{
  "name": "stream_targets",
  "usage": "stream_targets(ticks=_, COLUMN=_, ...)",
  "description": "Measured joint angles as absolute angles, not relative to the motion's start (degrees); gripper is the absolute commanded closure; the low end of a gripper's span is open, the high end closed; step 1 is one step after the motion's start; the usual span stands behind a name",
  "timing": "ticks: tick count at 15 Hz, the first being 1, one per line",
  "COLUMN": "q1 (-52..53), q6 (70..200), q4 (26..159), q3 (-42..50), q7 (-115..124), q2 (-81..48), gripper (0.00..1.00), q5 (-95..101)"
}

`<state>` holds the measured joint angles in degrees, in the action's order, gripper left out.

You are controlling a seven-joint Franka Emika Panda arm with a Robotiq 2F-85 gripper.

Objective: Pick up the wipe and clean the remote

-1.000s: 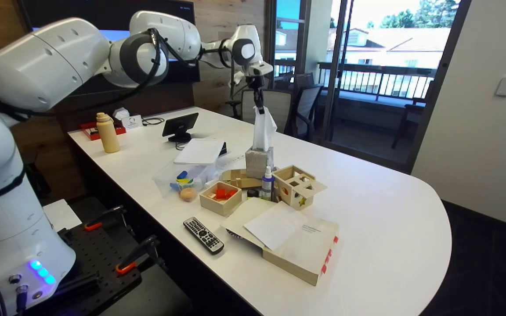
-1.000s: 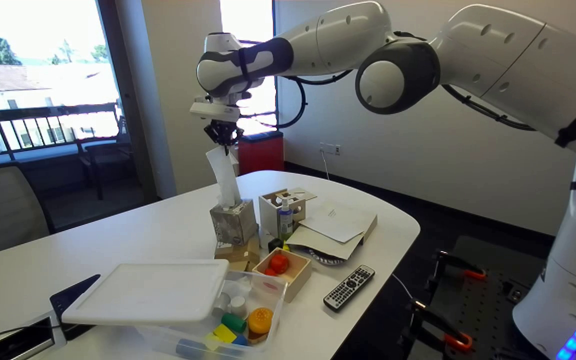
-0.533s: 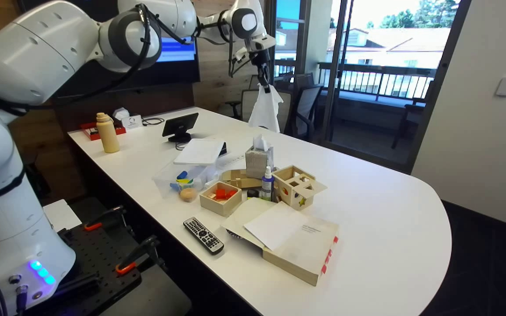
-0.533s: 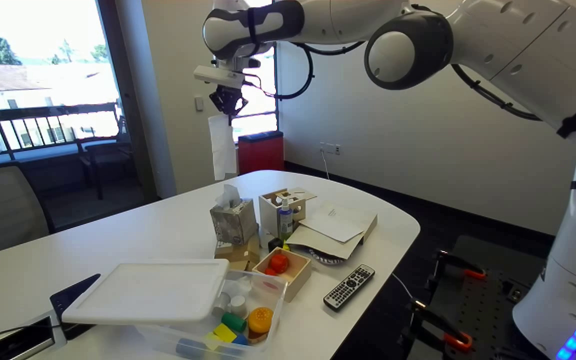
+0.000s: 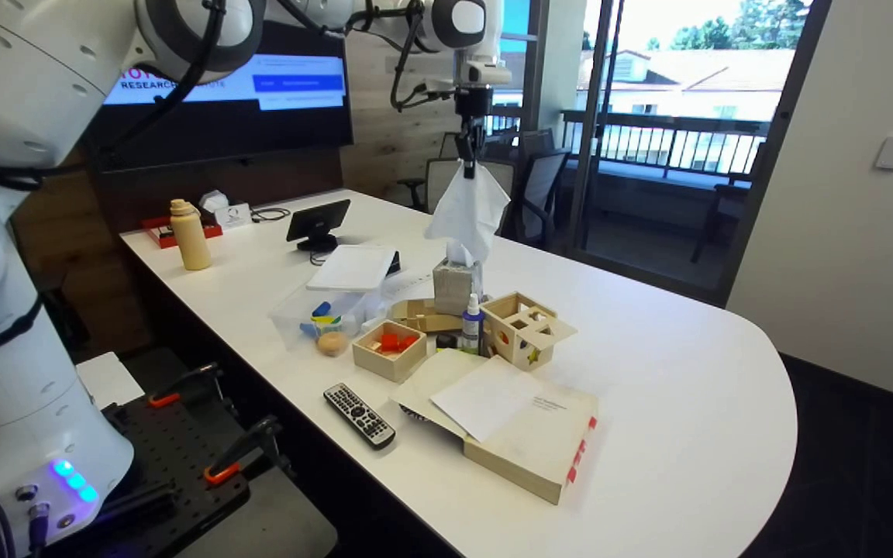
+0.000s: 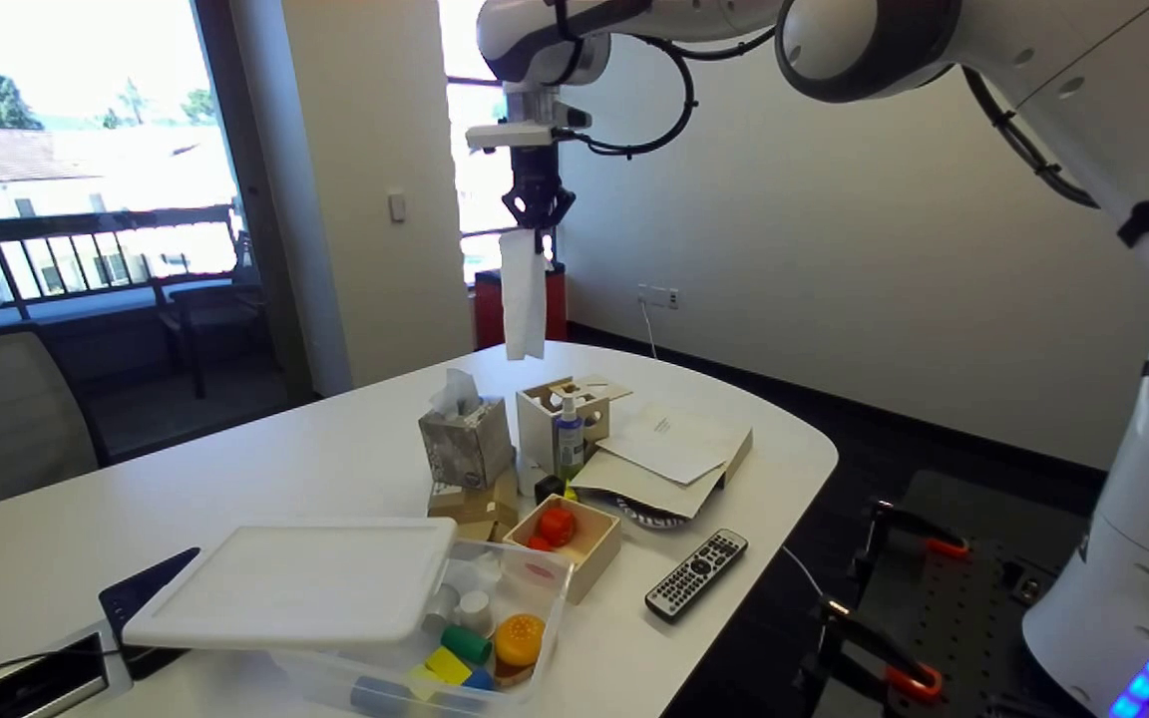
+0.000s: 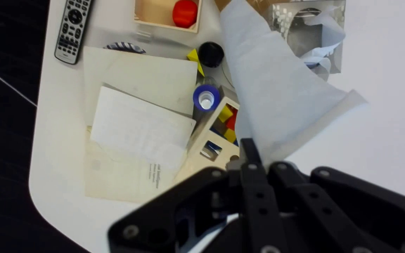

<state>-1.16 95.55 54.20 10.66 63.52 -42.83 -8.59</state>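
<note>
My gripper [image 5: 469,172] is shut on a white wipe [image 5: 466,213], which hangs down from the fingertips in the air above the table. In an exterior view the gripper [image 6: 539,239] and wipe [image 6: 523,299] hang above and behind the tissue box [image 6: 468,446]. In the wrist view the wipe [image 7: 276,80] spreads upward from the gripper [image 7: 258,156], partly covering the wooden shape box. The grey and black remote [image 5: 359,416] lies near the table edge, away from the gripper. It also shows in the other views [image 6: 697,575] [image 7: 71,31].
A spray bottle [image 5: 472,325], wooden shape box [image 5: 524,329], small wooden box with red pieces [image 5: 390,353] and a thick book with papers [image 5: 528,434] stand around the remote and tissue box. A clear bin [image 6: 535,653] with a white lid [image 6: 295,583] holds toys.
The wipe has come out of the tissue box and is now lifted free. The gripper rose, then moved sideways toward the shape box side. Another tissue sticks up from the box.
</note>
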Motion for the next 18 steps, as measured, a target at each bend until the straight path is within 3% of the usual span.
stream_targets(ticks=9, q1=-4.4, q6=98.2, q4=78.4, q3=8.8, q7=63.5, q2=-33.6, gripper=1.00, q5=-22.3)
stream_targets(ticks=18, q1=-4.6, q6=119.0, q4=104.8, q3=6.9, q7=63.3, q2=-22.9, gripper=1.00, q5=-29.8)
